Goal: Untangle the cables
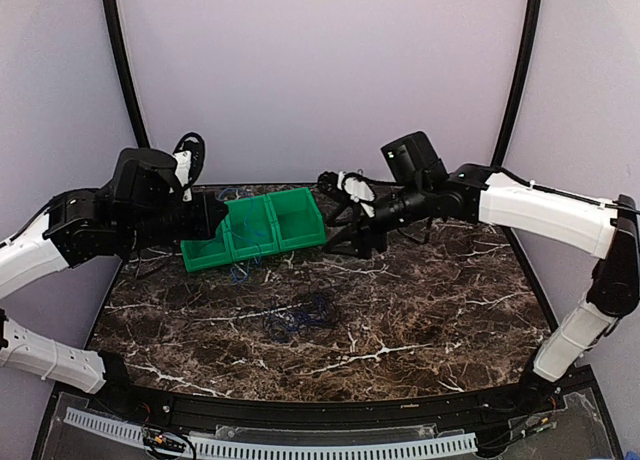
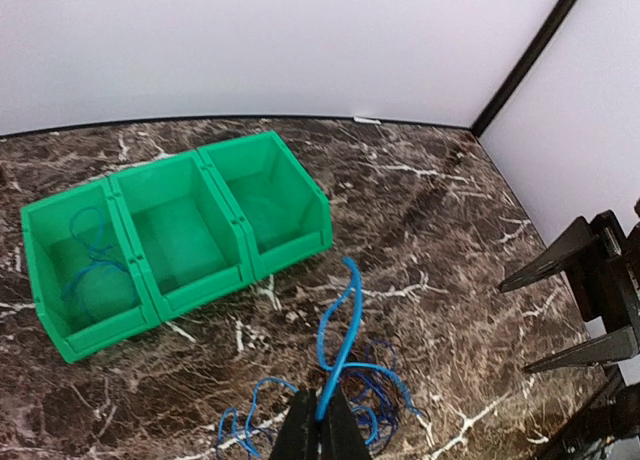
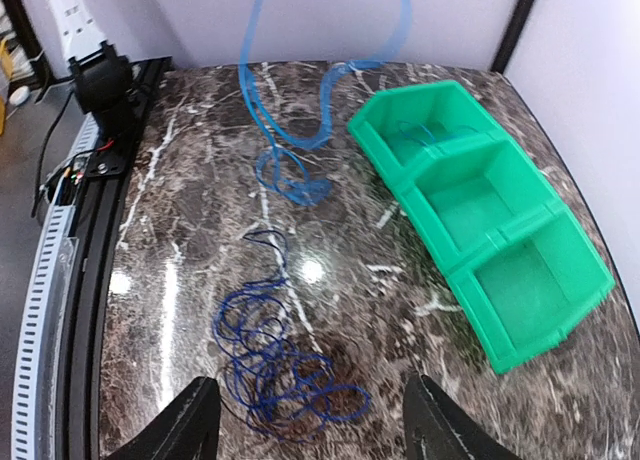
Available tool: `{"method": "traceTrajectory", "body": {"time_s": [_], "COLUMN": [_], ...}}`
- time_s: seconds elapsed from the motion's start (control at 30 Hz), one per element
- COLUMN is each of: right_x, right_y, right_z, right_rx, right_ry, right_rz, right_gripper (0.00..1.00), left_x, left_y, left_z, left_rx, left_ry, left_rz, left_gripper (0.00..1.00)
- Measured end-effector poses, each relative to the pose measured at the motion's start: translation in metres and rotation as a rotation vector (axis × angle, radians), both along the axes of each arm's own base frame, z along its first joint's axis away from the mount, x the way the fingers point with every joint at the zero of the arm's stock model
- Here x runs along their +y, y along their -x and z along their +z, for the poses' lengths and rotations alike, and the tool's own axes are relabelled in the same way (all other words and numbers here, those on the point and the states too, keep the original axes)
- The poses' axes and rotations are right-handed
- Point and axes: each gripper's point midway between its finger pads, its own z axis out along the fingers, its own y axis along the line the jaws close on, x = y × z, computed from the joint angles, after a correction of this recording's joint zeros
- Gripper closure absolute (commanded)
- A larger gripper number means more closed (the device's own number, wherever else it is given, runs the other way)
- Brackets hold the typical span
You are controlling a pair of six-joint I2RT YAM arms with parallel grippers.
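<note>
Grips the blue cable (image 2: 340, 320) in the left gripper (image 2: 320, 435), closed tight on it and raised above the tabletop (image 2: 450, 230). Sends the cord arching up from the jaws and back down to loose loops hanging above the dark marble. Shows a blue strand (image 2: 85, 250) curled in one end compartment of the green bin (image 2: 285, 255), on the left arm's side. Holds the right gripper (image 3: 312, 400) open, fingers spread wide and gripping nothing, above the dark cable (image 3: 280, 375). Finds that one bunched in small loops flat on the tabletop, well apart from the bin and near the blue loops, not touching them.
</note>
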Motion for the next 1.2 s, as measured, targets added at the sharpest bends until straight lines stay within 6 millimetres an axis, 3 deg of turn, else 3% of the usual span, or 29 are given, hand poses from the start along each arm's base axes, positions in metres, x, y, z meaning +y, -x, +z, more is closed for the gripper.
{"method": "traceTrajectory", "body": {"time_s": [0.1, 0.2, 0.3, 0.5, 0.7, 0.97, 1.2], "right_x": [-0.039, -0.085, -0.122, -0.171, -0.182, -0.182, -0.182], "right_y": [-0.025, -0.042, -0.047, -0.043, -0.038, -0.042, -0.043], "right_z": [-0.003, -0.016, -0.031, -0.049, -0.069, -0.065, -0.066], "right_rx": [0.031, 0.061, 0.093, 0.142, 0.131, 0.074, 0.049], "right_ry": [-0.02, -0.036, -0.047, -0.11, -0.11, -0.126, -0.122], "right_rz": [-0.106, -0.221, -0.302, -0.378, -0.385, -0.371, -0.359], "right_gripper": [0.3, 0.27, 0.25, 0.18, 0.18, 0.18, 0.17], "left_x": [0.019, 0.038, 0.056, 0.084, 0.105, 0.12, 0.137], "left_y": [-0.014, -0.031, -0.051, -0.091, -0.125, -0.158, -0.175], "left_z": [0.019, 0.026, 0.022, 0.0, -0.006, -0.04, -0.068], "left_rx": [-0.038, -0.048, -0.041, 0.02, 0.047, 0.1, 0.138], "left_ry": [-0.022, -0.062, -0.121, -0.22, -0.252, -0.306, -0.34], "left_rz": [0.077, 0.152, 0.221, 0.299, 0.343, 0.387, 0.426], "left_gripper": [1.0, 1.0, 1.0, 1.0, 1.0, 1.0, 1.0]}}
